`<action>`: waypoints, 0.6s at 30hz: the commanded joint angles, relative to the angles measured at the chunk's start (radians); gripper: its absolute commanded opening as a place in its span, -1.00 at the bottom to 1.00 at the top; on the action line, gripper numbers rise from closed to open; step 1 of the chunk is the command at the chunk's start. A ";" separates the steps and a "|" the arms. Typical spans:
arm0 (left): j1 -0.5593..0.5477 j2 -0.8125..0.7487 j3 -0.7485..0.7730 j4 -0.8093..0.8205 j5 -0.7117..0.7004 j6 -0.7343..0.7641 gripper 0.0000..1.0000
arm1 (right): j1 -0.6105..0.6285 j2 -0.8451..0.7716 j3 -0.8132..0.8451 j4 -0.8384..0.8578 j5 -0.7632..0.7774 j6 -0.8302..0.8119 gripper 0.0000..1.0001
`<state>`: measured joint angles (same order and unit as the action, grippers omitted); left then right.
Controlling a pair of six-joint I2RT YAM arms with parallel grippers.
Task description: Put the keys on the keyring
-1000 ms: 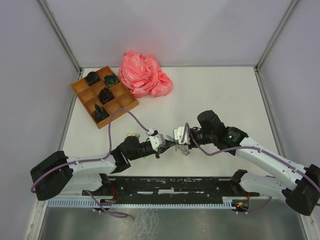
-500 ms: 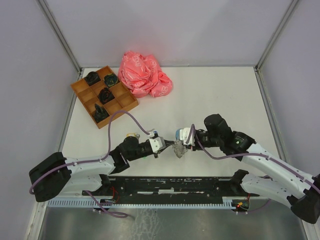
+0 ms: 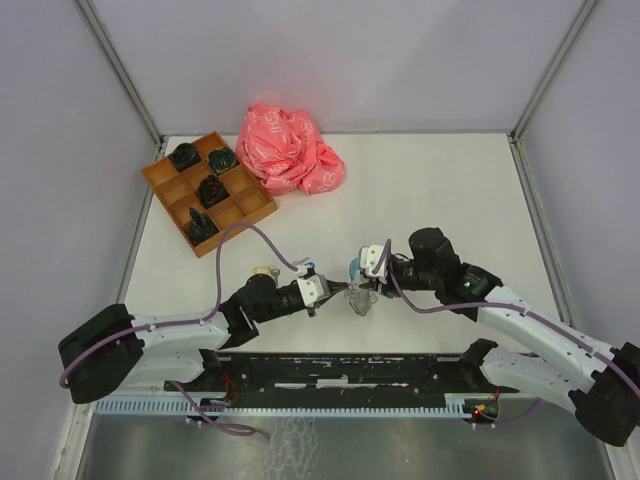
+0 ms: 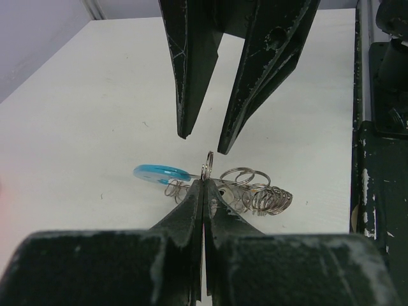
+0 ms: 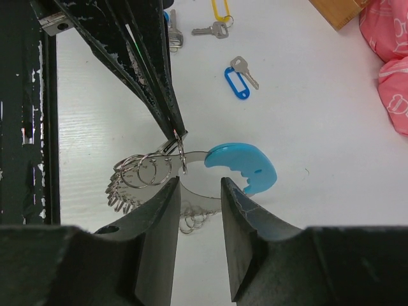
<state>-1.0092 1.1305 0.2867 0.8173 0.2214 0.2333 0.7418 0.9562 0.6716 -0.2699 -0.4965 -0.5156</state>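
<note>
The left gripper [image 4: 204, 183] is lying low over the table [image 3: 450, 190], its jaws pressing fully together on one upright split ring [image 4: 207, 167], which is standing edge-on just above the tips; the right gripper [image 5: 199, 185] is facing it from the opposite side, jaws standing apart and gripping nothing, the tips hanging just short of that same ring with the gap lined up on it.

Just under and between the two grippers, the keyring [image 5: 191, 157] is hanging in the air from the left one; its long axis is running crosswise to the line between the arms, with the bunch of rings [image 5: 137, 175] towards the near edge and the blue crescent [image 5: 245, 166] towards the far side.

Beyond the left fingers [image 5: 159, 95], the keys are lying loose and well apart from the keyring; the blue-tagged key [image 5: 241, 65] is sitting closest, its shaft lying alongside its tag, and two more, one on a yellow tag [image 5: 220, 9], are lying farther off. They are lying on the left arm's side, yet that arm is busy holding, so the free right gripper is likely having to reach past it.

Farthest back, a wooden tray [image 3: 150, 172] and a pink bag [image 3: 290, 148] are sitting.
</note>
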 commanded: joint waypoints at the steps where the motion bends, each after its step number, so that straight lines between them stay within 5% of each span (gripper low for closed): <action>1: 0.004 0.002 -0.001 0.092 0.024 0.031 -0.95 | -0.006 0.021 -0.004 0.098 -0.058 0.034 -0.21; 13: 0.004 0.006 -0.001 0.102 0.027 0.019 -0.95 | -0.010 0.064 -0.002 0.095 -0.099 0.037 -0.36; 18: 0.004 0.006 -0.001 0.103 0.028 0.017 -0.95 | -0.011 0.067 0.000 0.084 -0.096 0.035 -0.60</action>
<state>-1.0092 1.1366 0.2867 0.8402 0.2382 0.2329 0.7368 1.0203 0.6689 -0.2165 -0.5690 -0.4908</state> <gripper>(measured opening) 0.027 0.249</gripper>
